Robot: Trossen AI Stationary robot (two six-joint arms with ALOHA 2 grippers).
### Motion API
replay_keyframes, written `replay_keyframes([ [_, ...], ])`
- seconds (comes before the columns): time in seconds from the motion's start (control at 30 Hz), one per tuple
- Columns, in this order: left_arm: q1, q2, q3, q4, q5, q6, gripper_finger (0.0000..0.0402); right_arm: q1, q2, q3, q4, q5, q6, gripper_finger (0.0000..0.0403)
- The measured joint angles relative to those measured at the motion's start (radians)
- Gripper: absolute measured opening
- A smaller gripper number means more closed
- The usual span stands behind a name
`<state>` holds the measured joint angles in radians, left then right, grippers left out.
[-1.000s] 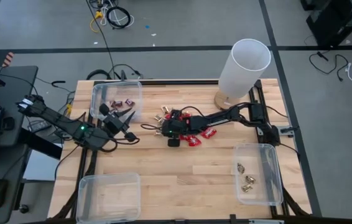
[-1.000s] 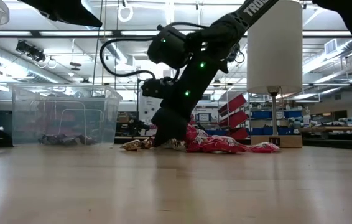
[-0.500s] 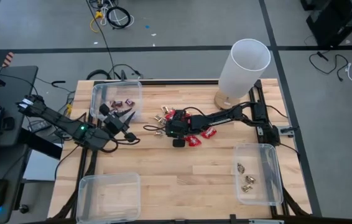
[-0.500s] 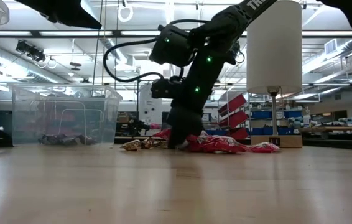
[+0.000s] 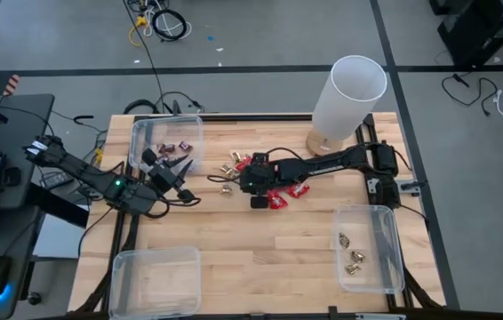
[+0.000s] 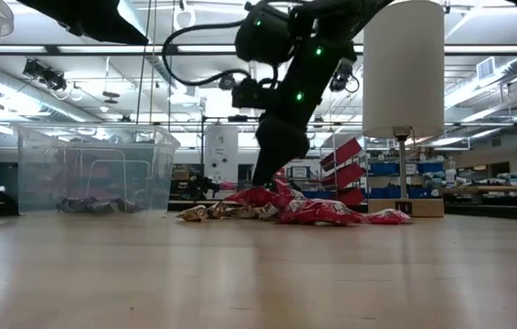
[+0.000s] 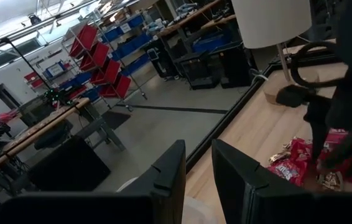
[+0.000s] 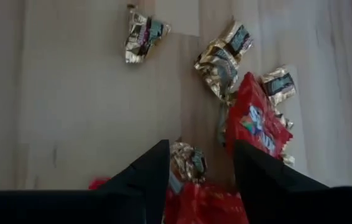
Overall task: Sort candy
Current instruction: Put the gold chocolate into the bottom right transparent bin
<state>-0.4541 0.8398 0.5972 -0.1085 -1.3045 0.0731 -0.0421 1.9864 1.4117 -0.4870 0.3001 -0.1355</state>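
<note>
A clear bin [image 5: 155, 281] was recorded at the surface's [image 5: 234, 249] near edge, at about 7 o'clock. A second bin [image 5: 369, 248], at 4 o'clock, was found to contain several gold-foil pieces [image 5: 352, 259]. At the centre, the right end effector [image 5: 253, 188] was observed over the candy [image 5: 278, 191] pile, its fingers [image 8: 143, 177] parted and a gold-foil piece [image 8: 187, 160] lying between them; nothing was gripped. The left end effector [image 5: 180, 167] was seen at 10 o'clock beside the far bin [image 5: 164, 143], in which dark mini bars [image 5: 176, 147] lay; its fingers were partly open and empty. A white cylinder [image 5: 347, 96] was noted at 1 o'clock.
</note>
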Motion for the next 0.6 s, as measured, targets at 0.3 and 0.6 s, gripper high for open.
replay_keyframes([
  [0.3,0.000,0.000,0.000,-0.003,0.000,0.000,0.0082,0.001,0.001,-0.047,0.003,-0.066,-0.047,0.0163],
  [0.6,0.000,0.000,0.000,-0.003,0.000,0.000,0.0082,-0.026,0.003,-0.157,0.163,-0.065,-0.049,0.0163],
])
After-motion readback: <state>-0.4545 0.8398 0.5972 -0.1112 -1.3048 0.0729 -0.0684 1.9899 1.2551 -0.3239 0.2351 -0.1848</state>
